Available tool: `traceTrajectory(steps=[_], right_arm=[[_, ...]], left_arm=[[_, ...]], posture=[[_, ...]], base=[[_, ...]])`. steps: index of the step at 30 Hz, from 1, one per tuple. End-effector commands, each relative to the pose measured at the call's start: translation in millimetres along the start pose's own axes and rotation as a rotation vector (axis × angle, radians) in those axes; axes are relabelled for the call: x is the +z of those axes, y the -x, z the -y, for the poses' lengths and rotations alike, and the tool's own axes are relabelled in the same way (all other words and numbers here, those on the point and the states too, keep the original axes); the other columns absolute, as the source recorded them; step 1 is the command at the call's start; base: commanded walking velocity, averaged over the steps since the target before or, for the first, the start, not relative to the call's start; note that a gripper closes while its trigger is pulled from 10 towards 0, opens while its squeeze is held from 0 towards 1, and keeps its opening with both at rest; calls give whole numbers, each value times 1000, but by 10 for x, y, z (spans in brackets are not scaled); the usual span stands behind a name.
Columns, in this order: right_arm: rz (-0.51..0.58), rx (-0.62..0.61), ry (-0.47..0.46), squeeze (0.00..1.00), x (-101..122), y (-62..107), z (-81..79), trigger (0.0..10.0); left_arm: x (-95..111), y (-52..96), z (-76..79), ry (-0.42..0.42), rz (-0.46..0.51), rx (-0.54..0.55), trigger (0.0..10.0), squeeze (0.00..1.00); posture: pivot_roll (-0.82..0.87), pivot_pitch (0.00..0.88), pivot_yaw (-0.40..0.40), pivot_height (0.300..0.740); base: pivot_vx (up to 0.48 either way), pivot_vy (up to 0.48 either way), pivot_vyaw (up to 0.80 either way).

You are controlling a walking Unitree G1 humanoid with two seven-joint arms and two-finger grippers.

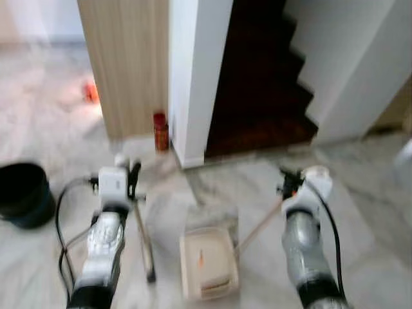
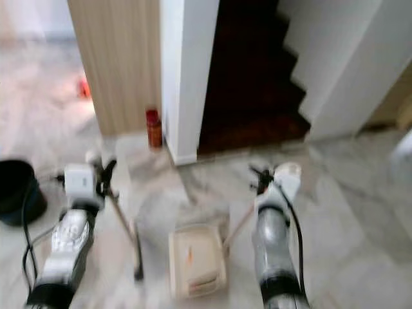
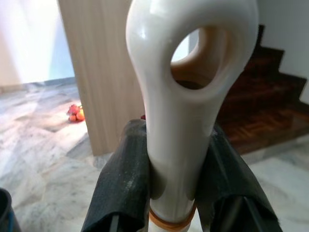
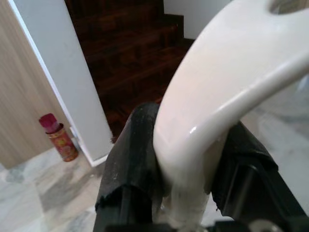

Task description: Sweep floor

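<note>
Two tools are in your grippers now. Your left gripper (image 3: 171, 193) is closed on the cream handle of the broom (image 3: 190, 96), with one finger (image 3: 120, 183) on each side of the shaft just under the ring at its end. Your right gripper (image 4: 188, 193) clamps in the same way the curved cream handle of the dustpan (image 1: 209, 261).

From the head views, the dustpan lies flat on the marble floor (image 1: 360, 193) between your two arms, a little nearer to the right arm. Its thin pole goes up and to the right, to the right gripper. A small orange bit (image 1: 200, 259) seems to lie inside the pan, but the picture is blurred. The broom shaft goes down from the left gripper and leans inward; its dark lower end (image 1: 150, 273) is on the floor just beside the left edge of the pan.

So the pan lies to the right of the broom head. I think the coming stroke must go from left to right, into the pan, while your right arm keeps the pan pressed on the floor
</note>
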State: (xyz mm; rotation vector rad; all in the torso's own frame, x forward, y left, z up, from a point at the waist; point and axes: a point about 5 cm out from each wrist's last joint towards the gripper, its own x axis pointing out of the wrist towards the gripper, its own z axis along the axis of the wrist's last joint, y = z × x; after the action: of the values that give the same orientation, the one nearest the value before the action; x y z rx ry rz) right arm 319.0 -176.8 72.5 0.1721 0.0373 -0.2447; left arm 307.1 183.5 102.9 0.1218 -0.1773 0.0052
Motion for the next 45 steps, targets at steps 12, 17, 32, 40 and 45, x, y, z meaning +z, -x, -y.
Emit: traceTrajectory(steps=[12,17,32,40,45], right_arm=[[38,-4,-25,0,99,-28,13,10000],[38,0,-27,0,103,-29,4,10000],[23,9,-40,0,84,-24,-20,10000],[21,12,-39,0,82,-23,-13,10000],[19,24,-36,0,80,-27,-35,10000]], left_arm=[[124,-48,44,9,51,-7,10000,0],[124,-50,47,11,49,-9,10000,0],[125,-44,58,11,44,-16,10000,0],[131,-51,77,13,45,-25,10000,0],[125,-47,86,15,44,-31,10000,0]], posture=[[56,0,-72,740],[56,0,-74,740],[57,0,-69,740],[54,0,-68,740],[56,0,-69,740]], base=[[0,317,0],[0,318,0],[0,316,0],[0,316,0],[0,315,0]])
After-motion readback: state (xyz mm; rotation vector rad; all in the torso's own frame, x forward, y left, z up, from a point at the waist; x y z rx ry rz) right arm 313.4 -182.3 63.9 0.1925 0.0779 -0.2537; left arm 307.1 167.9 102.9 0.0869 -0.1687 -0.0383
